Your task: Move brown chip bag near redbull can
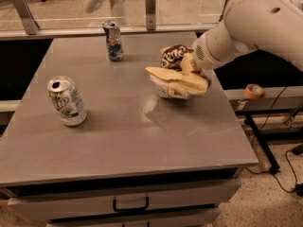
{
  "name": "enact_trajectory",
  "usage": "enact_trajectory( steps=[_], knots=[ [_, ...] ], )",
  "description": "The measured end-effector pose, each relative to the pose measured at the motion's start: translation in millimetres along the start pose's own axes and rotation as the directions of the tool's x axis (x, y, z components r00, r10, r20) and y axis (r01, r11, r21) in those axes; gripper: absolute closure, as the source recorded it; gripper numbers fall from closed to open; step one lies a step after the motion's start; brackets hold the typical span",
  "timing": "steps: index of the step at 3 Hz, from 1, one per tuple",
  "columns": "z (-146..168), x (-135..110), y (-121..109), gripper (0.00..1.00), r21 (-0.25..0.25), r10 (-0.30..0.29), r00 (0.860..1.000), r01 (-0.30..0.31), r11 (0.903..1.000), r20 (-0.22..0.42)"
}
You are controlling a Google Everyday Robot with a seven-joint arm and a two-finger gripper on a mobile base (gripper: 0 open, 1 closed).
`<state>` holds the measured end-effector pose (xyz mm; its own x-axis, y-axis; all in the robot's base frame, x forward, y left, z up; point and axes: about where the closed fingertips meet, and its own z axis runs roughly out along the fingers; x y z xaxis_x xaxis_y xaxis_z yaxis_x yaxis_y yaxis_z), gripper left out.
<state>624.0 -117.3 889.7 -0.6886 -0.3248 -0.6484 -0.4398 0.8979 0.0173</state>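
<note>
The brown chip bag (176, 75) has a dark brown top with white lettering and a pale yellow lower part. It hangs crumpled above the table's right-middle, with its shadow on the surface below. My gripper (190, 66) is shut on the bag's upper right part, and the white arm (255, 20) reaches in from the right. The redbull can (113, 40), slim and blue-and-silver, stands upright at the table's back centre. It is to the left of the bag and apart from it.
A green-and-white 7UP can (66, 101) stands upright at the table's left. The grey table (123, 141) has a drawer handle (130, 205) at the front. A tape roll (254, 90) sits on a ledge to the right. A glass rail with metal posts (150, 7) runs behind the table.
</note>
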Motion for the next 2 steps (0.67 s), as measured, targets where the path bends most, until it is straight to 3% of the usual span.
enact_trajectory(
  steps=[2],
  knots=[
    [22.3, -70.7, 19.0, 1.00, -0.039, -0.006, 0.993, 0.010, 0.9992, 0.115]
  ],
)
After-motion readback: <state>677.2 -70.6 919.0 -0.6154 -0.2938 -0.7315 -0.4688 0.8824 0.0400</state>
